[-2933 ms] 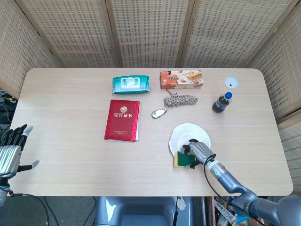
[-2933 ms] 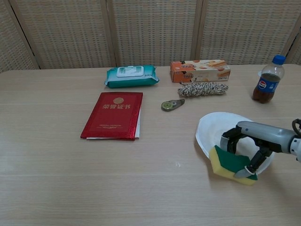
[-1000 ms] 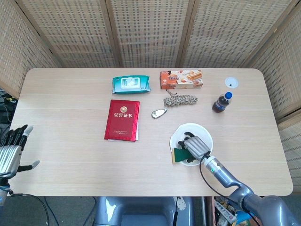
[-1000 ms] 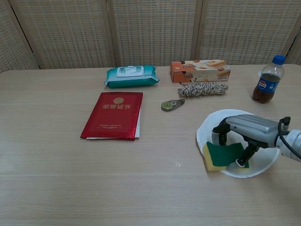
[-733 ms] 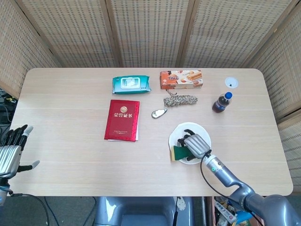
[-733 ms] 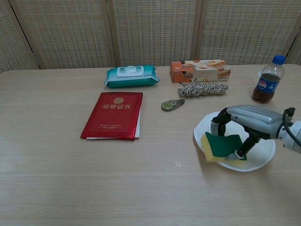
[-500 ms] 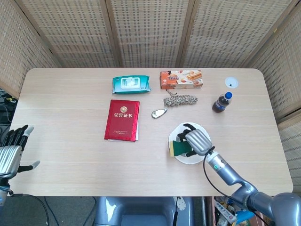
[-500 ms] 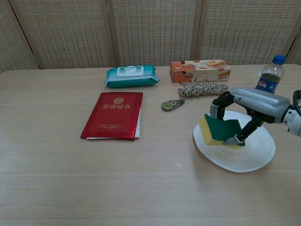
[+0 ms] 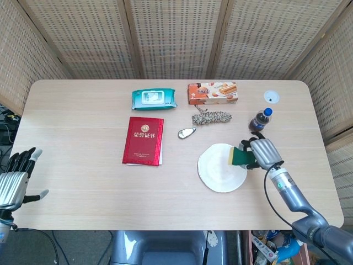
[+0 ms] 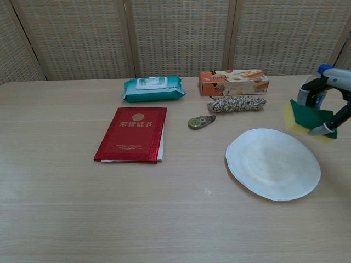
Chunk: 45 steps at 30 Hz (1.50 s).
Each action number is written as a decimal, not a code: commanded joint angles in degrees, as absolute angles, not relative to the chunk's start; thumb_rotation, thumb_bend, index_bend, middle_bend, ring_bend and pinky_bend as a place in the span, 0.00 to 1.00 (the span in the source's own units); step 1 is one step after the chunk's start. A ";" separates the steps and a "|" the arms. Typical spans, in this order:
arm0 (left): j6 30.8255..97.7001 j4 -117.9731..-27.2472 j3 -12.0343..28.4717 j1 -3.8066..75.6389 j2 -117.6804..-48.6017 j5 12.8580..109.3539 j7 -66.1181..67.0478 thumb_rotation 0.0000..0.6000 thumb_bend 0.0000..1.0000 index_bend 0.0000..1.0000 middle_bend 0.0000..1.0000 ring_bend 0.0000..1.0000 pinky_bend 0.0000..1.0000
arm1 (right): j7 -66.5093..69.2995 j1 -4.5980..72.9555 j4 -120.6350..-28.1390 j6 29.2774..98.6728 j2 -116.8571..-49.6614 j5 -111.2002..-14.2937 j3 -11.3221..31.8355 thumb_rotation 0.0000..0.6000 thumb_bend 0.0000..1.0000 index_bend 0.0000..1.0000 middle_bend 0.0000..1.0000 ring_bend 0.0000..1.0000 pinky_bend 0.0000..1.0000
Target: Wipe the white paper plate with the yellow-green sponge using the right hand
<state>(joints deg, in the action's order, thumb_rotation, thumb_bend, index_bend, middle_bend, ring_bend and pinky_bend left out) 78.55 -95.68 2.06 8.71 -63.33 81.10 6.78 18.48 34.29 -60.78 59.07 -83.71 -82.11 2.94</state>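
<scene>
The white paper plate (image 9: 220, 168) (image 10: 272, 163) lies flat on the table, right of centre, with nothing on it. My right hand (image 9: 262, 153) (image 10: 332, 98) holds the yellow-green sponge (image 9: 240, 157) (image 10: 307, 121) in the air past the plate's right rim, green face towards the camera. In the chest view the sponge hangs above the table near the right frame edge, off the plate. My left hand (image 9: 15, 178) hovers off the table's left front corner, fingers spread and holding nothing.
A cola bottle (image 9: 259, 120) (image 10: 321, 82) stands just behind my right hand. Further back lie a rope coil (image 9: 211, 117), a biscuit box (image 9: 212, 93) and a wet-wipes pack (image 9: 153, 99). A red booklet (image 9: 143, 141) and a small tape dispenser (image 9: 187, 132) sit left of the plate.
My right hand has lifted the sponge off the plate and carried it to the right, beyond the rim. The plate now lies flat and bare. The left hand has barely moved.
</scene>
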 commanded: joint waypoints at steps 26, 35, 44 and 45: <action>79.35 -96.60 1.61 8.26 -62.66 82.27 6.27 1.00 0.00 0.00 0.00 0.00 0.00 | 8.70 30.08 -68.47 53.88 -78.69 -76.11 4.50 1.00 0.04 0.00 0.00 0.00 0.00; 81.24 -97.78 1.29 7.35 -61.83 83.55 6.12 1.00 0.00 0.00 0.00 0.00 0.00 | 5.60 18.92 -88.21 75.61 -66.26 -84.41 2.08 1.00 0.00 0.00 0.00 0.00 0.00; 84.51 -101.59 1.10 5.53 -61.07 83.93 9.90 1.00 0.00 0.00 0.00 0.00 0.00 | 0.38 9.83 -87.57 89.52 -68.14 -88.67 -0.26 1.00 0.00 0.00 0.00 0.00 0.00; 84.71 -101.75 0.98 5.40 -60.94 84.25 9.82 1.00 0.00 0.00 0.00 0.00 0.00 | -0.06 9.18 -87.87 90.16 -68.25 -88.64 -0.38 1.00 0.00 0.00 0.00 0.00 0.00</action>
<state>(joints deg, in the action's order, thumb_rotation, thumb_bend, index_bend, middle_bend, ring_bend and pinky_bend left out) 84.43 -101.49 1.14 5.61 -61.16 83.90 9.87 1.35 10.83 -87.36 88.51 -67.86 -87.81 0.30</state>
